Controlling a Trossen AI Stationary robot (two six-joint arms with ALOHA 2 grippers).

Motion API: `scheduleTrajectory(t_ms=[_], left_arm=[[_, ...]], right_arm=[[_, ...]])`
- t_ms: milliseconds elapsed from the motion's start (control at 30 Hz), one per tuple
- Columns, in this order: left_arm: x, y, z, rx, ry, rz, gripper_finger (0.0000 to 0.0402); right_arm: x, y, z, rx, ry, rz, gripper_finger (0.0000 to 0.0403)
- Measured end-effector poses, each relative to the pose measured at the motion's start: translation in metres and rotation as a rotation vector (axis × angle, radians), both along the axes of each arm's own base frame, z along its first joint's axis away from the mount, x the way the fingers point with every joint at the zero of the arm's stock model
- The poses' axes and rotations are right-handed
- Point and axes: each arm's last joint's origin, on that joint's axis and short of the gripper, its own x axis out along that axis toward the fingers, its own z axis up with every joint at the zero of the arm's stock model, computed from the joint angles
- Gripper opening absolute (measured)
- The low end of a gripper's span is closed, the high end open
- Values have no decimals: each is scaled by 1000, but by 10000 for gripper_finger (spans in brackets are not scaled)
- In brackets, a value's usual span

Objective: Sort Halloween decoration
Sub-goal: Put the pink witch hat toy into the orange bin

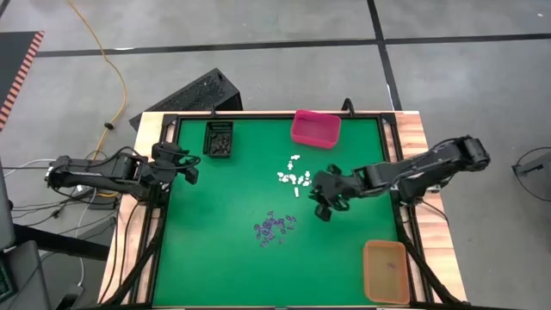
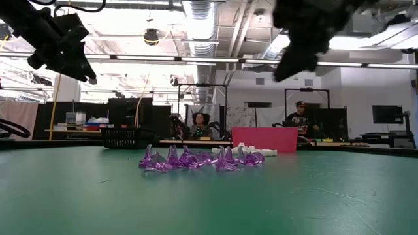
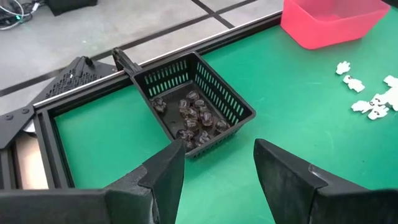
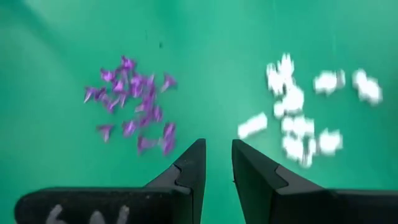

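Three bins total: one black basket point(image 1: 219, 139) upper left of centre, one pink bin point(image 1: 315, 128) at the top, one orange bin point(image 1: 385, 270) lower right. Trinkets come in three colours: roughly a dozen white ones point(image 1: 294, 176), about fifteen purple ones point(image 1: 275, 227), around ten black ones point(image 3: 194, 118) in the basket. Two arms, two people in the background.

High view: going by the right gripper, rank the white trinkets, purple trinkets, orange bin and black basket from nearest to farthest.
From the right gripper, in the high view:
1. White trinkets, just beside it toward the pink bin.
2. Purple trinkets, mid-table.
3. Orange bin, at the near right corner.
4. Black basket, far left corner.
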Motion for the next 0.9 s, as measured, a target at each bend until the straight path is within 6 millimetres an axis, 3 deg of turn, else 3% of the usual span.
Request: scheduleTrajectory(t_ms=[167,400,900], left_arm=[[0,0,0,1,1,1,183],[0,0,0,3,0,4,183],[0,0,0,-15,-2,-11,183]], right_arm=[[30,-7,-19,-84,-37,93,108],[60,2,-56,-69,-32,223,108],[71,5,-72,-60,-45,367,108]])
